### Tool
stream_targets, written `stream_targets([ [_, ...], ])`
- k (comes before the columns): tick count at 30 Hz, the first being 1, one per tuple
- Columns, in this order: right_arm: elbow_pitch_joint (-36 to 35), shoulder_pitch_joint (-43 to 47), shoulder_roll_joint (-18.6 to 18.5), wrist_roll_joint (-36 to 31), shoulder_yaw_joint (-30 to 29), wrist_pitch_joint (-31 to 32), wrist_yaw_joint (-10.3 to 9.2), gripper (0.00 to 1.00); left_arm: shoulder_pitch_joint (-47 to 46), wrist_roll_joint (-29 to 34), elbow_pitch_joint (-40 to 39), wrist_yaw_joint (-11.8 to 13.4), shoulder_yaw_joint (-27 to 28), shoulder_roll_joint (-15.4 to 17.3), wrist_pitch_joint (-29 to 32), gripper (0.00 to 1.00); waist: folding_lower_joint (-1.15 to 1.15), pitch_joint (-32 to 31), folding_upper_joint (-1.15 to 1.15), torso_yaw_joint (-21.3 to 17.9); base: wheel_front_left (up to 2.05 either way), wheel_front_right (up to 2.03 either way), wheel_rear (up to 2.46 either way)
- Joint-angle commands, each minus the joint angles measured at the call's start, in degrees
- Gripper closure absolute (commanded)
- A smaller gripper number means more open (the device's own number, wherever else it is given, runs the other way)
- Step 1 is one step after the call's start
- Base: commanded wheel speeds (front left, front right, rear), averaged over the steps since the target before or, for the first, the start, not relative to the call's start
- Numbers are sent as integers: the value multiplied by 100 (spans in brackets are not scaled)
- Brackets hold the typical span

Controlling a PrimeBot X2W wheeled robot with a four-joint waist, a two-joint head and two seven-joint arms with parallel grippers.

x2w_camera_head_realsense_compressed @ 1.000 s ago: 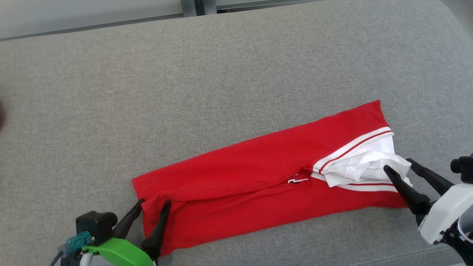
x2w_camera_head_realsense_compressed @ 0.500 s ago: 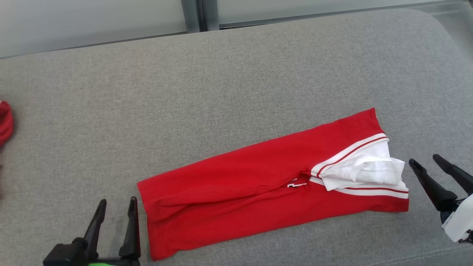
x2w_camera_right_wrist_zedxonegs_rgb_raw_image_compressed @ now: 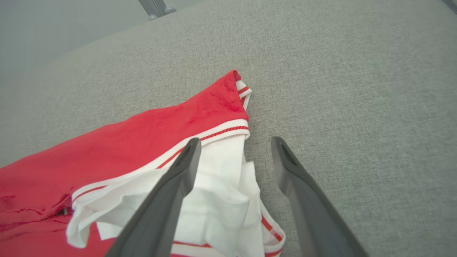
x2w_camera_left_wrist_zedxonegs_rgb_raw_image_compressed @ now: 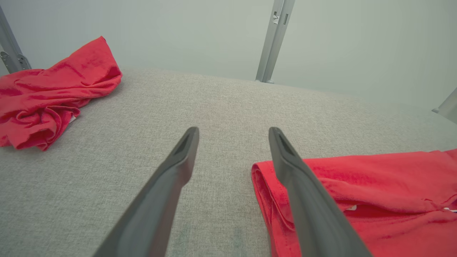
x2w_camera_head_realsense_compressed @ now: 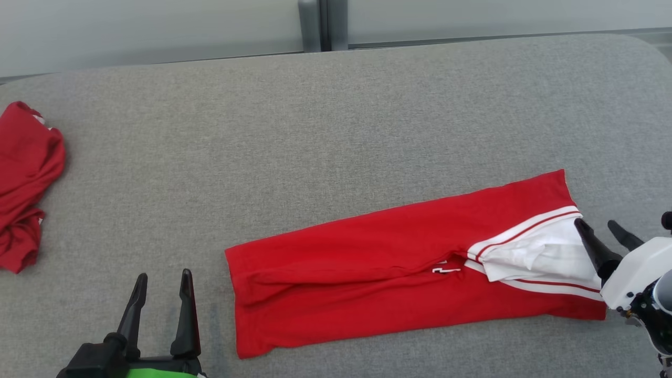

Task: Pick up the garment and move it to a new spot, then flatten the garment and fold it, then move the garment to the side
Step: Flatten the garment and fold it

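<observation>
Garment [x2w_camera_head_realsense_compressed: 399, 268] unheld — left fingers [x2w_camera_head_realsense_compressed: 186, 315] and right fingers [x2w_camera_head_realsense_compressed: 593, 247] spread wide

The left tool [x2w_camera_head_realsense_compressed: 163, 274] had dark tapered fingers [x2w_camera_head_realsense_compressed: 184, 315] and a black-green base [x2w_camera_head_realsense_compressed: 97, 362]; the right tool [x2w_camera_head_realsense_compressed: 595, 222], a white casing [x2w_camera_head_realsense_compressed: 638, 270]

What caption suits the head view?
Folded red shirt lies on grey cushion, open left hand and right hand at its ends.

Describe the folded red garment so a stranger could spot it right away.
On the grey cushion, look toward the right front. A long red garment lies folded flat there. Unlike the crumpled red heap at the far left, it ends in white, red-striped trim.
</observation>
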Motion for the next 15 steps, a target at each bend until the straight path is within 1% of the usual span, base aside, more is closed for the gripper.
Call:
stream_targets([
  [1,290,-156,35,-138,35,41,0,0,-113,156,50,-125,92,-96,-26,0,0,12,0,134,0,0,0],
  [3,707,-315,52,-312,107,80,0,0,-160,262,127,-269,200,-251,-27,0,0,43,0,225,0,0,0],
  [4,707,-315,52,-312,107,80,0,0,-160,262,127,-269,200,-251,-27,0,0,43,0,225,0,0,0],
  [8,1403,-603,51,-395,259,198,0,0,-244,504,260,-562,395,-493,-27,0,0,121,0,385,0,0,0],
  [13,1886,-851,4,-86,579,530,0,0,-295,690,434,-782,578,-709,-28,0,0,169,0,521,0,0,0],
  [15,1933,-919,23,205,706,736,2,0,-310,738,485,-840,635,-766,-28,0,0,182,0,559,0,0,0],
])
